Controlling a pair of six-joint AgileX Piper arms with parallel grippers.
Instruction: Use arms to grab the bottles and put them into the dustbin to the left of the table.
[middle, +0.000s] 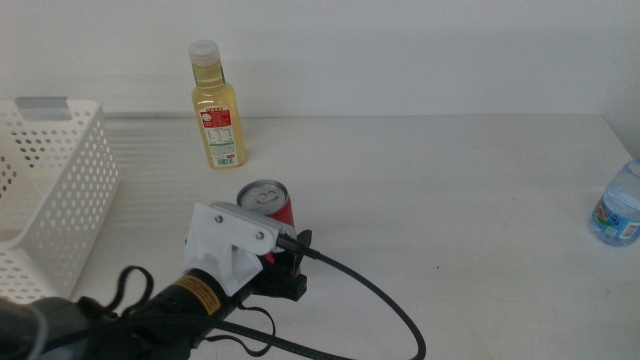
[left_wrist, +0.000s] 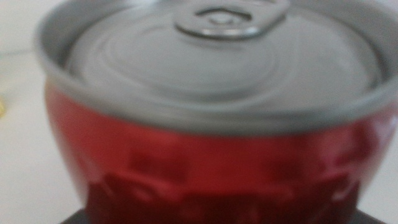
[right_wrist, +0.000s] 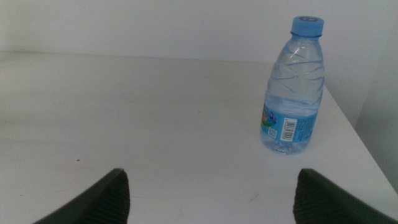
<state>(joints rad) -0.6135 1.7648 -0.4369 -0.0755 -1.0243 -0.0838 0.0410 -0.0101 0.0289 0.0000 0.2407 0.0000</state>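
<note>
One white perforated dustbin (middle: 55, 190) at the counter's (middle: 450, 200) left edge, rim tab grey. One yellow-liquid bottle (middle: 217, 105) upright at the back, well apart from the bin. One red cola can (middle: 268, 203) mid-counter, upright; left claw (middle: 285, 262) right at its near side, can fills the left wrist view (left_wrist: 211, 124), jaw state cannot tell. Open counter to the right. One blue-capped water bottle (right_wrist: 293, 87) near the right edge; right claw (right_wrist: 208, 196) spread wide, holding nothing, short of it.
</note>
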